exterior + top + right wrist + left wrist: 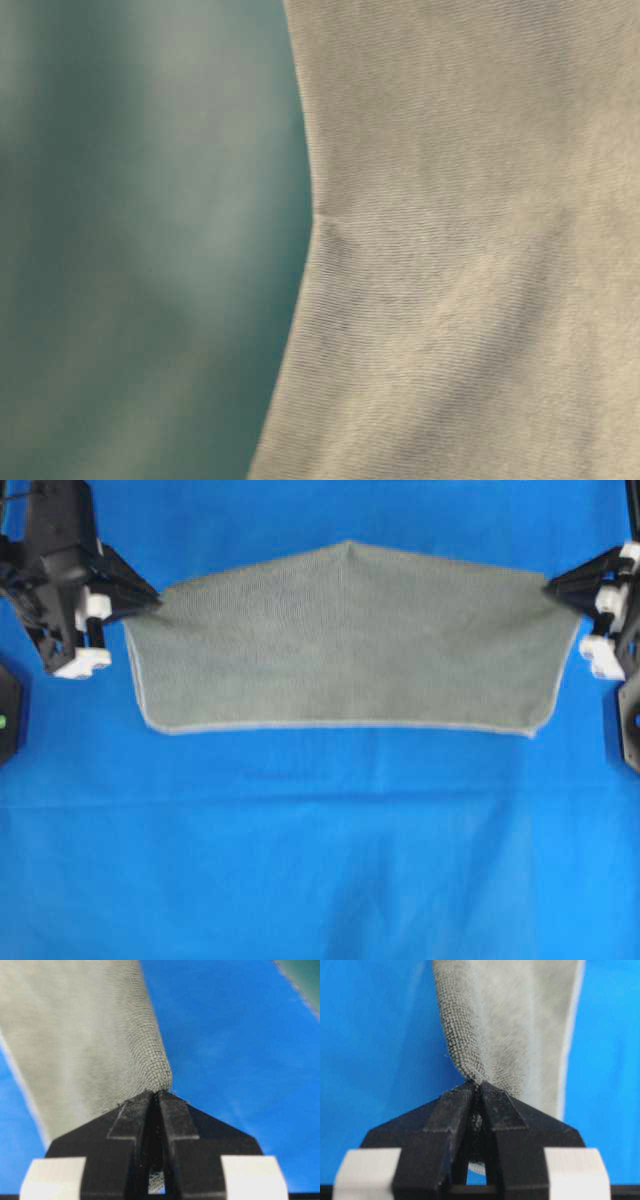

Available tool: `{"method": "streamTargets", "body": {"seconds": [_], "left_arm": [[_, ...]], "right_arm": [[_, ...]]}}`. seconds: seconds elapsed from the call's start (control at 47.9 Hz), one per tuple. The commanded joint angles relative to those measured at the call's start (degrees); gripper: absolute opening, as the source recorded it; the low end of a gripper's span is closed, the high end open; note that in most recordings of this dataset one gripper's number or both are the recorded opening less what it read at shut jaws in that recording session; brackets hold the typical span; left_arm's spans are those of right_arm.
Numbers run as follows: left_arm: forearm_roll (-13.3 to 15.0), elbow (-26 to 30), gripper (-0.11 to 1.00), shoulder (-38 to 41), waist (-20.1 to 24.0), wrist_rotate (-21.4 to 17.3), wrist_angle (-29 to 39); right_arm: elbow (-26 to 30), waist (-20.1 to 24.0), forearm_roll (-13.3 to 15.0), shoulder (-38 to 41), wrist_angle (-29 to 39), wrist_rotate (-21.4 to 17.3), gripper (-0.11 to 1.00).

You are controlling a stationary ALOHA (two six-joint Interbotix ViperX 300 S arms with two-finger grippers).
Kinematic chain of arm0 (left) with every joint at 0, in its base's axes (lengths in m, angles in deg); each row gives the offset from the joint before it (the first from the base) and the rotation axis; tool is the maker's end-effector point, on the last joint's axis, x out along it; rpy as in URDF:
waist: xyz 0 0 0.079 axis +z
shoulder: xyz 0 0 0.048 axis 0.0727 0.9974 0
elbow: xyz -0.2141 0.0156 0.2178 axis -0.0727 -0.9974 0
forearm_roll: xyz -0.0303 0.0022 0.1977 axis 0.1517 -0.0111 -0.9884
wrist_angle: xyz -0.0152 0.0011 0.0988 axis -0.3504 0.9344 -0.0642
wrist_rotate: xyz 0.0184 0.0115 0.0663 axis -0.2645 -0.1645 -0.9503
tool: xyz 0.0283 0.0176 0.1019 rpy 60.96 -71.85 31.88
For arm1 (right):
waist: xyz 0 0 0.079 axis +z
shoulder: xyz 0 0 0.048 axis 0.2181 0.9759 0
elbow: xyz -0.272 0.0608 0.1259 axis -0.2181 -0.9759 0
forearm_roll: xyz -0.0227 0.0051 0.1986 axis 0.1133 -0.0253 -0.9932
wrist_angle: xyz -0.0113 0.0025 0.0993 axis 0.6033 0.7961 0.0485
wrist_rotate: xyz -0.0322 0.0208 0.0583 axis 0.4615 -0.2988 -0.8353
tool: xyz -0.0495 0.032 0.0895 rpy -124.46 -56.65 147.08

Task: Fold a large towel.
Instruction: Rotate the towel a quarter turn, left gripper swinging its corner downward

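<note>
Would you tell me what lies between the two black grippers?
Only the grey-green terry towel, stretched between left gripper and right gripper, as the overhead view shows.

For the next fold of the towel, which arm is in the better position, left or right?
Neither clearly; probably both together. The left gripper and right gripper are each shut on an upper corner of the towel, stretched evenly between them, its hemmed edge toward the camera.
</note>
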Motion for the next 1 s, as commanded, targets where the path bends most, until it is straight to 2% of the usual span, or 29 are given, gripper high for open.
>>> {"method": "streamTargets", "body": {"seconds": [0.0,0.125,0.271,0.397,0.543,0.772,0.877,0.981], "left_arm": [[0.18,0.62,0.02,-0.53,-2.99,1.67,-2.72],[0.18,1.05,0.02,1.14,-10.2,3.52,-8.17],[0.18,3.16,0.02,5.54,-19.25,3.16,-16.17],[0.09,6.33,0.02,10.81,-23.55,2.81,-20.39],[0.0,12.3,0.02,17.75,-26.81,1.67,-23.12],[0.0,22.32,0.02,26.72,-30.32,-1.58,-23.55],[0.09,24.87,0.02,28.83,-30.76,-2.11,-23.47],[0.0,26.63,0.02,30.59,-30.76,-2.11,-24.35]], "right_arm": [[1.49,-2.64,2.29,1.23,-1.23,-0.35,0.04],[2.46,-10.55,5.27,4.48,-5.27,-1.05,0.04],[4.92,-19.6,5.8,9.67,-13.27,-0.79,0.04],[9.05,-24.7,5.98,16.0,-20.13,-0.09,0.04],[15.64,-25.84,6.15,24.43,-24.26,0.7,0.04],[27.69,-25.66,6.15,36.21,-25.22,2.37,0.04],[30.59,-25.66,6.15,38.67,-25.4,2.46,0.04],[31.03,-25.66,6.15,39.11,-26.19,2.46,0.04]]}}
